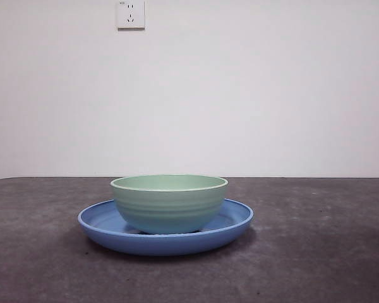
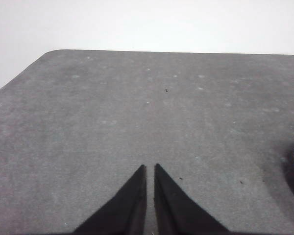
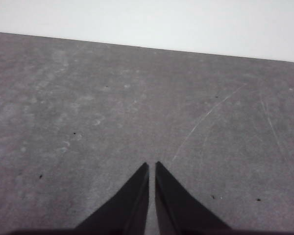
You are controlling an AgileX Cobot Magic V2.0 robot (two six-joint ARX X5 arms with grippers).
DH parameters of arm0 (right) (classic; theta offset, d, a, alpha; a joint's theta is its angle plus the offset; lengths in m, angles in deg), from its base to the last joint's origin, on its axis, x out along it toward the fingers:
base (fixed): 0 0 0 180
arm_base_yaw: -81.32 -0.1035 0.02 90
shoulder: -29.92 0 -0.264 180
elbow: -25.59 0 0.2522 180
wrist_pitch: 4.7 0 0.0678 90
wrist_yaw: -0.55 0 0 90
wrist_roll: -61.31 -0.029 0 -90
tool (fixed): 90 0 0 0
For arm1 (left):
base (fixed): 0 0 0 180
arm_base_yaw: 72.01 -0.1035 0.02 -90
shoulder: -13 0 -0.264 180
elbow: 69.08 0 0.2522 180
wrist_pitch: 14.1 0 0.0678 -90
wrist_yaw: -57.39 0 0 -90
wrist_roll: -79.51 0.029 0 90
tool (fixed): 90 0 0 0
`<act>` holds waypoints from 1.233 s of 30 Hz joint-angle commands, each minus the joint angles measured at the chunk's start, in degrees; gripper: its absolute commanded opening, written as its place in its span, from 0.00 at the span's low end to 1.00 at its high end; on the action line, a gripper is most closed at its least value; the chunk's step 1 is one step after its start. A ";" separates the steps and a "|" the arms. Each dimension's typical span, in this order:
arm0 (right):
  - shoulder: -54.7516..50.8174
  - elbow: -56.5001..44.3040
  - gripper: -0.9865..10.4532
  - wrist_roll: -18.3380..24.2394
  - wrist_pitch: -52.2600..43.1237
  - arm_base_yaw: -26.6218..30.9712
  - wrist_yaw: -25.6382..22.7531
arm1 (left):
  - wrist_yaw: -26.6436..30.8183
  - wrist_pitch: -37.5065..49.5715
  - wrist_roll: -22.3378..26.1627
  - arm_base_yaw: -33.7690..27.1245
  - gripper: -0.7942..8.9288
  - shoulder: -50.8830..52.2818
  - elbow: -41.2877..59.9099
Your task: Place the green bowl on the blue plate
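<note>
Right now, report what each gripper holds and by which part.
Nothing is held. The left gripper and right gripper are shut over bare table; the green bowl sits on the blue plate.

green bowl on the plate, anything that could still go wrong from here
Little looks risky. The green bowl sits upright inside the blue plate, near the plate's centre, though a knock could slide it to the rim. The left gripper is shut over bare table with the plate's edge nearby; a careless sweep could nudge it. The right gripper is shut too.

Black tapered hands (image 2: pixel 150 169) (matte)
</note>
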 commanded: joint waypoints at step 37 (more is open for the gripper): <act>-0.04 -0.28 0.10 0.42 -0.77 -0.26 -0.04 | 0.13 -0.37 -0.15 -0.11 0.11 0.02 1.16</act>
